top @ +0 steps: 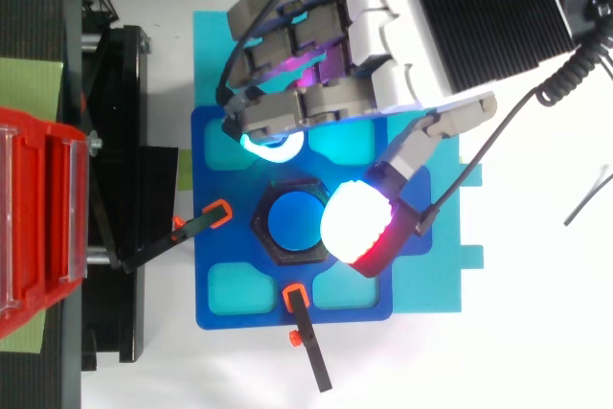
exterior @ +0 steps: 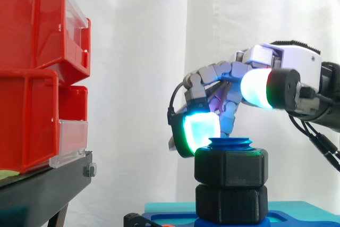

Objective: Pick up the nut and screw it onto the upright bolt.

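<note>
- Side view has the nut [exterior: 231, 167] already on the bolt [exterior: 231, 143]. It sits flush on a lower nut [exterior: 231, 204], with the blue bolt tip just poking out the top.
- The robot hand [exterior: 223, 78] hovers right over it with its fingers curled. One glowing fingertip [exterior: 201, 130] hangs by the nut's upper left edge, and I can't tell if it actually touches.
- The thumb [exterior: 256, 87] is up above the nut's top face, so as far as I can see the robot hand isn't gripping anything.
- Top view: the nut [top: 261, 227] rings the bolt [top: 292, 220] in the middle of the blue plate [top: 239, 318]. The thumb pad [top: 359, 222] hangs over its right edge.
- My read is we're late in the screwing step, since the nut looks run all the way down.
- If it needs another turn, the thumb has to drop and pinch opposite flats with the fingers before twisting. If it's tight, the robot hand just lifts straight off without bumping the nut.
</note>
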You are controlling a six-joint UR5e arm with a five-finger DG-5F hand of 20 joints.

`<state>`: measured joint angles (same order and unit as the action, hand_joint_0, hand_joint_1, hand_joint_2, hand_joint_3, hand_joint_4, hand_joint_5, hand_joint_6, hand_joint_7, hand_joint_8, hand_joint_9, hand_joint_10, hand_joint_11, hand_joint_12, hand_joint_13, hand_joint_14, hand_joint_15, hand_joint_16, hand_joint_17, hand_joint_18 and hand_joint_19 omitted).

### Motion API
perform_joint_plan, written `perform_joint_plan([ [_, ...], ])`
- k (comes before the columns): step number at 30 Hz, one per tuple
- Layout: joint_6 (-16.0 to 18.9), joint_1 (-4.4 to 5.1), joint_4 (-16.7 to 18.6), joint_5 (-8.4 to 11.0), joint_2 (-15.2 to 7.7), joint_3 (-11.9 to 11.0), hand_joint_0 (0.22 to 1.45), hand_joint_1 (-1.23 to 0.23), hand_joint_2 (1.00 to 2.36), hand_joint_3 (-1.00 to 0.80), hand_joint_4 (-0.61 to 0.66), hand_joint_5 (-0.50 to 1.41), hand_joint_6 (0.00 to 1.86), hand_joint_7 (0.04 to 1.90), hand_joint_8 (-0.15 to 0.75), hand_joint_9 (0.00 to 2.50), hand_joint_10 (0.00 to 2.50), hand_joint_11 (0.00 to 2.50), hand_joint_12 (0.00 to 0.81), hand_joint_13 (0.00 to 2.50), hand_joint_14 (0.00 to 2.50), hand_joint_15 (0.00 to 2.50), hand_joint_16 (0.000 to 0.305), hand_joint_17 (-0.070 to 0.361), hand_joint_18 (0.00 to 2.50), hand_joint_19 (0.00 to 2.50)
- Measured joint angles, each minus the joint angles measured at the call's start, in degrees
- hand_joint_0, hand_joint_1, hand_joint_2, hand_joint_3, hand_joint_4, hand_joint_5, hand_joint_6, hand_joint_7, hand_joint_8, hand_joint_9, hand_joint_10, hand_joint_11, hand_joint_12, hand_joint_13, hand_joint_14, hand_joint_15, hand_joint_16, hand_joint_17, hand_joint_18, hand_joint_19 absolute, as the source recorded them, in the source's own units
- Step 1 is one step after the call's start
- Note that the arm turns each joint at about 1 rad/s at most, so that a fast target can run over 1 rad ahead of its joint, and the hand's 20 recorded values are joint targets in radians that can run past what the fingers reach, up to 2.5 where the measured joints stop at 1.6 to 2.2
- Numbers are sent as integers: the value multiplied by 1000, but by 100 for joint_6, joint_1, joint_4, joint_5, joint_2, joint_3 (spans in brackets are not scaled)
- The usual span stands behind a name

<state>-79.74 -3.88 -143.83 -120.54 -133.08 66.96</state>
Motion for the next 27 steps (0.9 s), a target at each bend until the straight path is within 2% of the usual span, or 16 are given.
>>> perform_joint_plan([
  [4, 78, -15, 74, -53, -4, -64, 535, -70, 1000, -500, 223, -11, 505, 1106, 251, 1301, 0, 25, 212, 867, 0, 11, 29, 66, 664, 262],
  [6, 116, -12, 131, -60, -3, -74, 534, -69, 1000, -500, 254, -29, 505, 979, 248, 1256, 0, 0, 216, 847, 1, 1, 30, 68, 645, 258],
  [11, 190, 35, 224, -51, -6, -105, 532, -69, 1000, -500, 257, -52, 504, 837, 234, 1163, 0, 0, 221, 807, 1, 0, 31, 69, 616, 243],
  [18, 200, 192, 126, 132, -14, -106, 528, -67, 1000, -500, 243, -66, 503, 760, 230, 1089, 0, 0, 224, 756, 0, 0, 31, 70, 574, 232],
  [27, 125, 321, 34, 312, -100, -86, 525, -72, 1000, -500, 241, -72, 503, 755, 232, 1045, 0, 0, 234, 718, 0, 0, 32, 71, 542, 222],
])
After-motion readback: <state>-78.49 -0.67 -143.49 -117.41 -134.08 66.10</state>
